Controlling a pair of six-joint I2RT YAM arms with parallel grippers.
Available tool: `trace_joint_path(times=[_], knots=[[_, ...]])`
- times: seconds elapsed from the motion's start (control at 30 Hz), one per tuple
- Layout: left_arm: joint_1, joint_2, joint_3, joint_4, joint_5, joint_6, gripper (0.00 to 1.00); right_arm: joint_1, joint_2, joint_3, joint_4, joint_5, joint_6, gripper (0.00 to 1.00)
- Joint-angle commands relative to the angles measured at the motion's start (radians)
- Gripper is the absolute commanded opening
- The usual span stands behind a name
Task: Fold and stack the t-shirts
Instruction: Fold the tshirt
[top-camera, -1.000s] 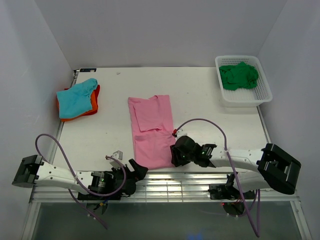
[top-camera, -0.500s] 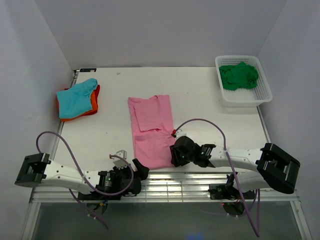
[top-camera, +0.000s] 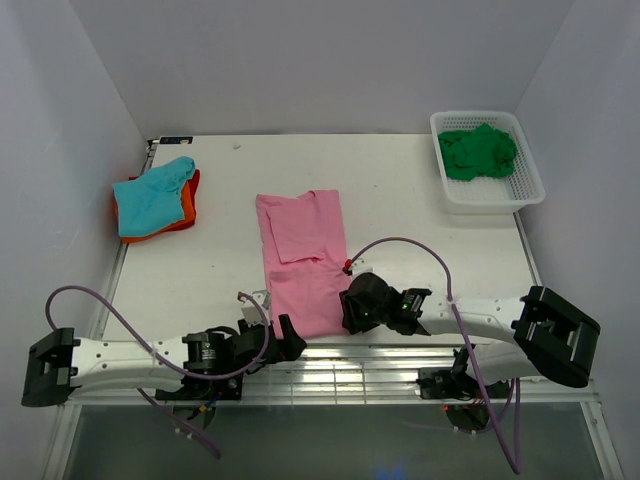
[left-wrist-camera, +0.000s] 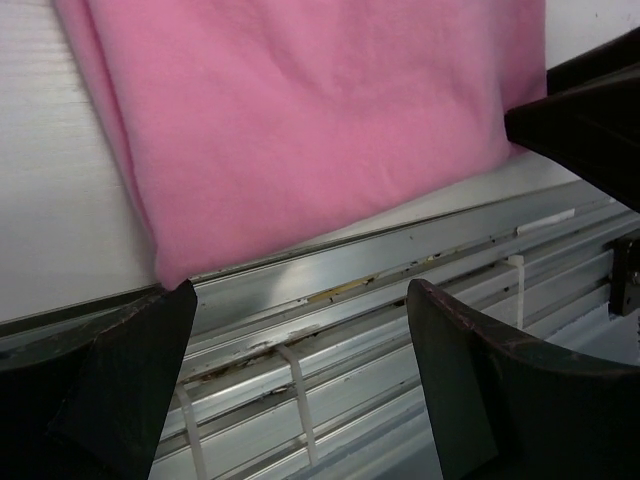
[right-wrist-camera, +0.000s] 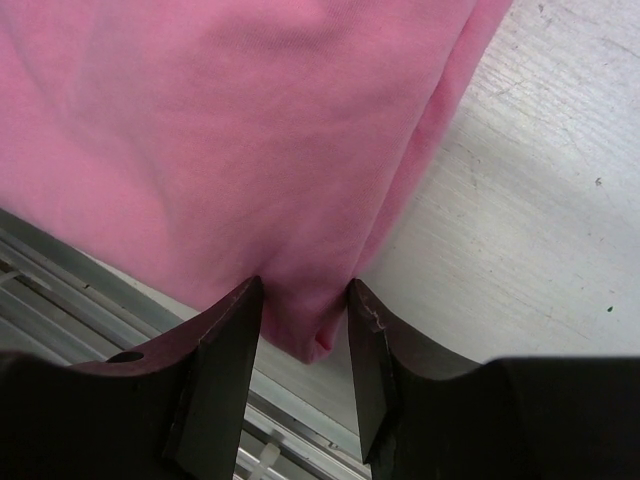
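Right gripper (right-wrist-camera: 303, 297) straddles the near right corner of the pink t-shirt (top-camera: 300, 265), lying flat at the table (top-camera: 420, 215) edge. Left gripper (left-wrist-camera: 300, 297) gapes wide just short of the near left corner; best it bites that corner squarely, so both sides lift evenly.

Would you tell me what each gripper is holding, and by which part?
Right gripper: nothing yet, part open around the pink t-shirt's near right corner. Left gripper: nothing, open.

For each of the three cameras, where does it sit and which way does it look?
Top external: above and behind the robot, looking down at the table; both arms show.
Left wrist: faces the pink t-shirt's near edge; open left gripper shows.
Right wrist: faces that t-shirt's near corner, between the right gripper's part-open fingers.
All three share the pink t-shirt.
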Motion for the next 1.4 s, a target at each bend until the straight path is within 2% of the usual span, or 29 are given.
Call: trace_joint_path(times=[0.0, 0.3, 0.6, 0.73, 1.1, 1.37], knots=[[0.096, 0.018, 0.025, 0.221, -0.225, 0.22, 0.98, 0.008, 0.012, 0.025, -0.018, 0.02, 0.012, 0.46], [0.098, 0.152, 0.142, 0.109, -0.266, 0.2, 0.97, 0.009, 0.04, 0.035, -0.013, 0.017, 0.004, 0.46], [0.098, 0.031, 0.229, -0.129, -0.334, 0.173, 0.97, 0.009, 0.06, 0.042, -0.005, 0.009, 0.002, 0.45], [0.099, 0.019, 0.215, -0.135, -0.319, 0.151, 0.97, 0.009, 0.067, 0.044, -0.005, 0.008, 0.001, 0.46], [0.098, 0.166, 0.179, -0.167, -0.193, -0.004, 0.98, 0.009, 0.067, 0.045, -0.011, 0.008, 0.002, 0.45], [0.099, 0.132, 0.134, -0.146, -0.156, -0.024, 0.98, 0.011, 0.067, 0.045, -0.011, 0.008, 0.004, 0.45]])
